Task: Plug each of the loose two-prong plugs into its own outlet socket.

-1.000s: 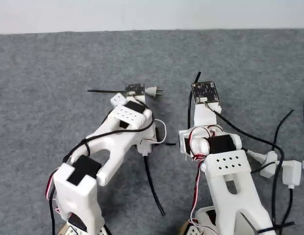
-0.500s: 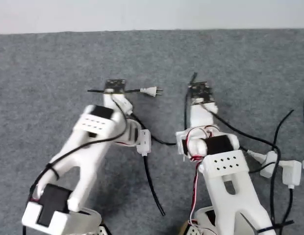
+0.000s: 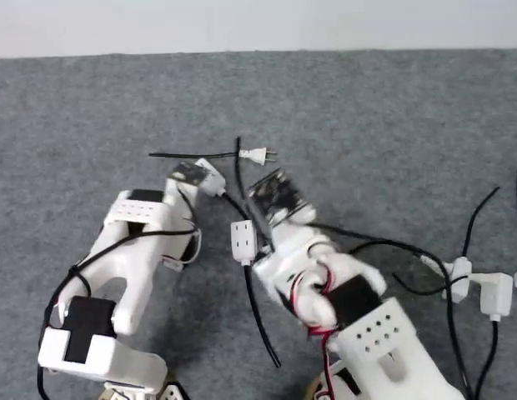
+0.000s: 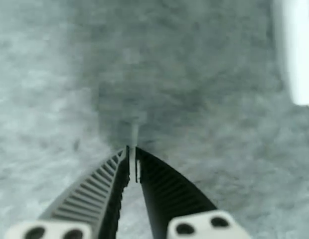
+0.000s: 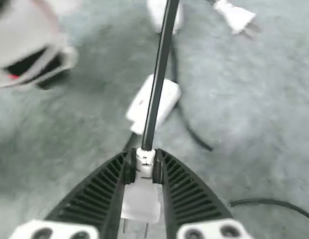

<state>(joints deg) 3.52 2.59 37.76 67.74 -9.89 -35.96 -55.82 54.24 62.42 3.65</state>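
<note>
My right gripper [image 5: 140,155] is shut on a white two-prong plug [image 5: 140,196], prongs toward the wrist, its black cord [image 5: 158,74] running away over a white outlet socket [image 5: 153,102] on the carpet. In the high view this gripper [image 3: 271,200] hangs just right of that outlet socket [image 3: 243,240]. A second loose plug [image 3: 257,155] lies farther back, its cord trailing left; the right wrist view has this plug [image 5: 235,16] too. My left gripper [image 4: 131,149] is shut with nothing in it, above bare carpet, left of the outlet in the high view [image 3: 204,175].
Grey carpet [image 3: 392,108] covers the table. More white plugs and adapters [image 3: 479,283] with tangled black cords lie at the right edge. A black cord [image 3: 260,321] runs from the outlet toward the front. The far back strip of the carpet is open.
The right arm has swung left with its plug, from the centre-right to just beside the outlet. The left arm has drawn back left, away from the loose plug, uncovering the outlet.
</note>
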